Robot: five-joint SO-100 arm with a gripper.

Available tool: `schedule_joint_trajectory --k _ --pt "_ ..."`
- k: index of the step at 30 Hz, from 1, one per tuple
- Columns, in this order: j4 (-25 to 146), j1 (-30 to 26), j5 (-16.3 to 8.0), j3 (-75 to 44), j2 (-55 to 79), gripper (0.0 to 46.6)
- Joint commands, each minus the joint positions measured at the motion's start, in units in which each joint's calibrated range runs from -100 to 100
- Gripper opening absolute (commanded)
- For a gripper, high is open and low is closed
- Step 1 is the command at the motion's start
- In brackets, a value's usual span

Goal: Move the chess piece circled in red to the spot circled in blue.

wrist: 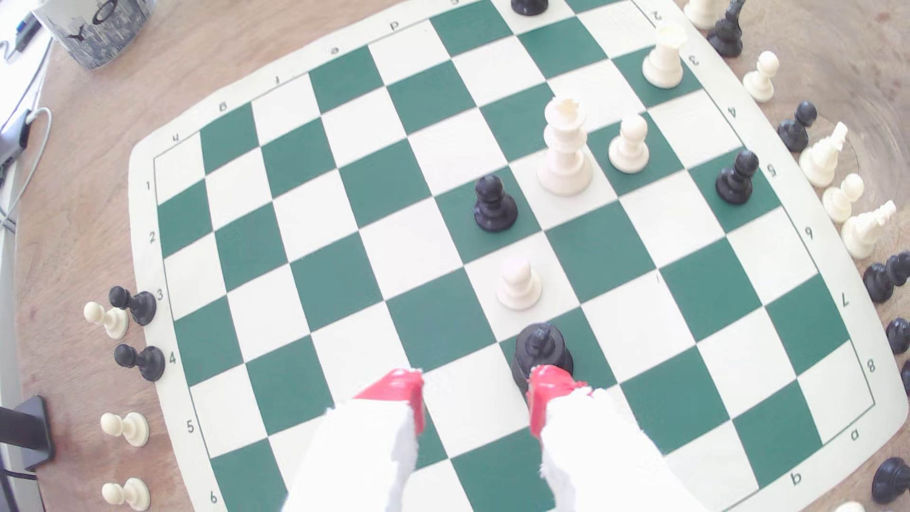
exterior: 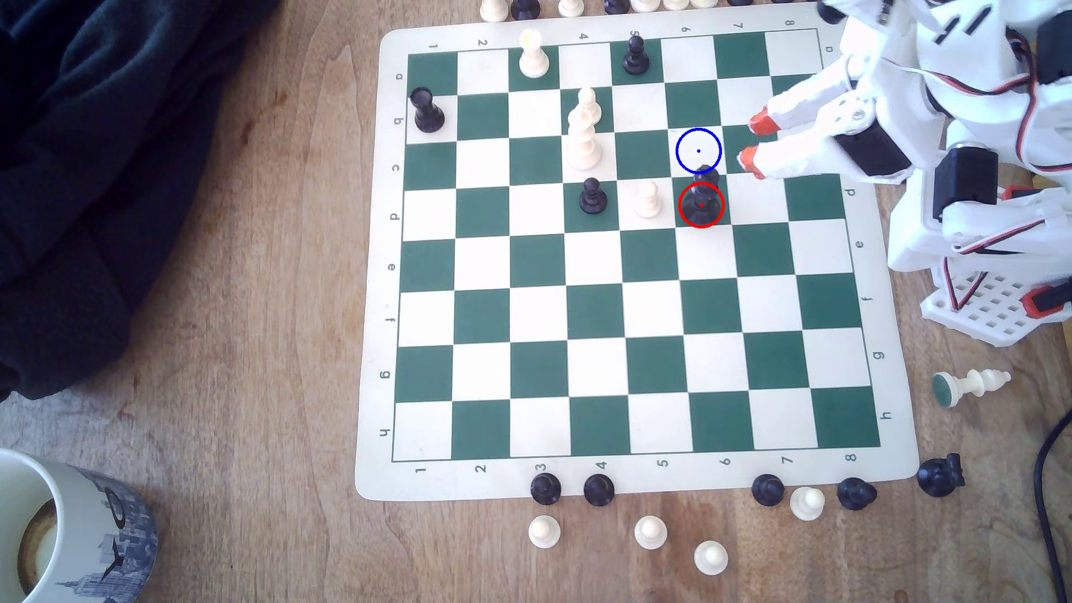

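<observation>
The chess piece (exterior: 702,200), tall, glossy and black with a knobbed top, stands upright inside the red circle on a green square. Its crown leans into the view toward the spot (exterior: 698,151), the cream square just behind it with a thin blue circle and centre dot. My gripper (exterior: 751,140) hangs open to the exterior view's right of the spot, its orange-red fingertips (exterior: 761,123) spread with nothing between them. In the wrist view the chess piece (wrist: 540,347) sits just beyond one red fingertip (wrist: 550,389) of my gripper (wrist: 477,394), outside the gap.
A white pawn (exterior: 648,199) and a black pawn (exterior: 592,196) share the chess piece's row. A tall white piece (exterior: 583,136) and a white pawn stand farther left in the exterior view. Captured pieces line the board's near and far edges; a mug (exterior: 64,533) sits at the lower left.
</observation>
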Motion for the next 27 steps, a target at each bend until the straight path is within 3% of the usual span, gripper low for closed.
schedule_joint_trajectory --k 1,19,27 --pt "3.9 0.6 -0.5 -9.8 9.6 13.0" --pt "-0.1 4.0 -1.0 -8.9 32.0 16.6" --pt "-3.3 4.0 -1.2 -6.7 35.3 17.4"
